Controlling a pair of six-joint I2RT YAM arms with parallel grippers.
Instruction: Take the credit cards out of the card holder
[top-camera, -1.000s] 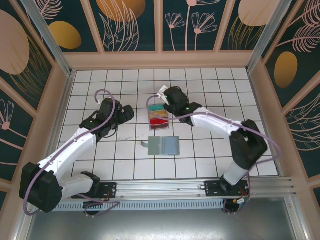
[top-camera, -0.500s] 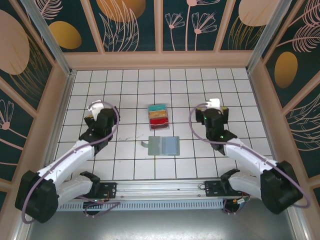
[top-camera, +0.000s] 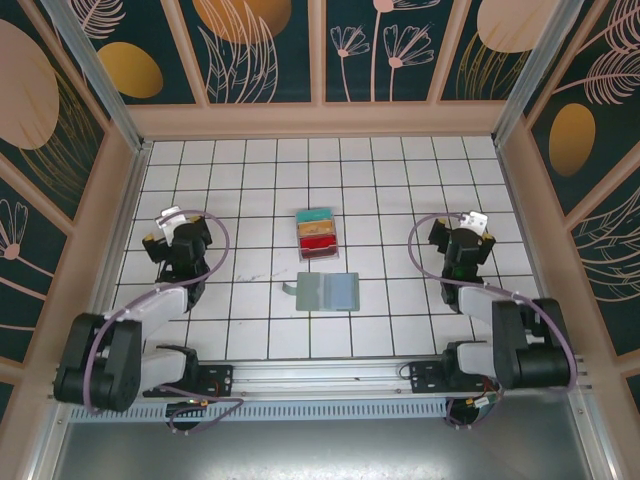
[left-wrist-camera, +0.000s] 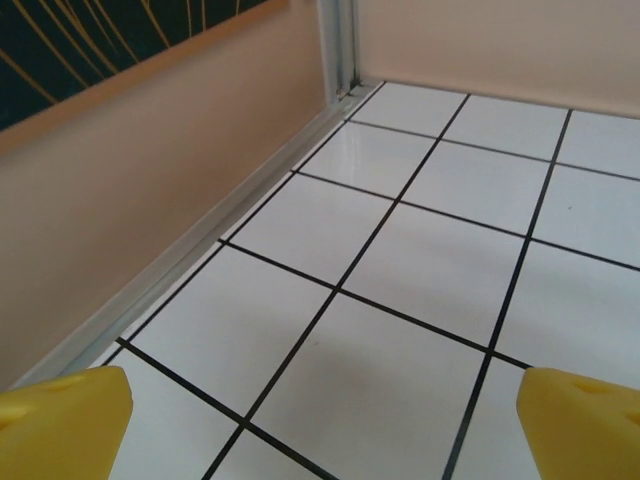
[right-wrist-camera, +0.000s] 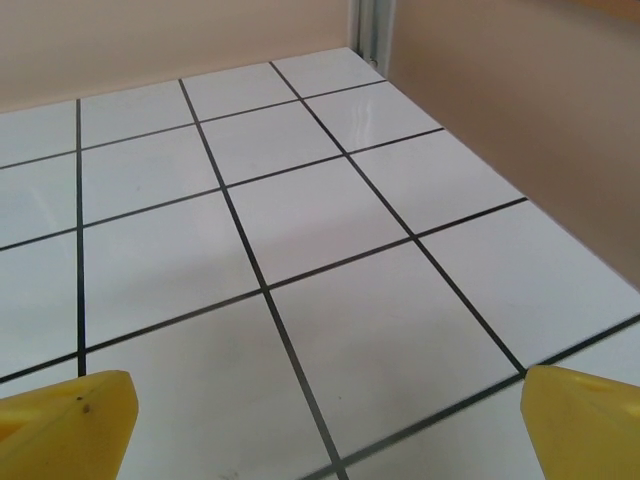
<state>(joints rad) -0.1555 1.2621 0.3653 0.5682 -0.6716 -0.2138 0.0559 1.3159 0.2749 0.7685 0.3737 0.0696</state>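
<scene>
Top external view is showing the card holder lying open and flat near the middle of the table. Its grey-green half is on the left and its light-blue half is on the right. It is lying spread open, so its inside is facing up and is easy to reach.

Just behind it, farther from the arms, a clear tray is holding the credit cards. They are showing as three bands: teal, tan and red. The tray is probably keeping them together in one tidy place. The tray and the card holder are near each other but are not touching. From above, no card seems to be poking out of the card holder, so the job is looking done or nearly done.

The left gripper is sitting well off to the left of the card holder. The right gripper is sitting well off to the right. Both arms are sitting folded close to their bases, likely to be out of the way of the things in the middle.

Left wrist view is showing yellow fingertips wide apart at the bottom corners with bare white tiles between them. So the left gripper is released and is carrying nothing. Right wrist view is showing the same wide gap between its fingertips, so the right gripper is released and empty too.
</scene>
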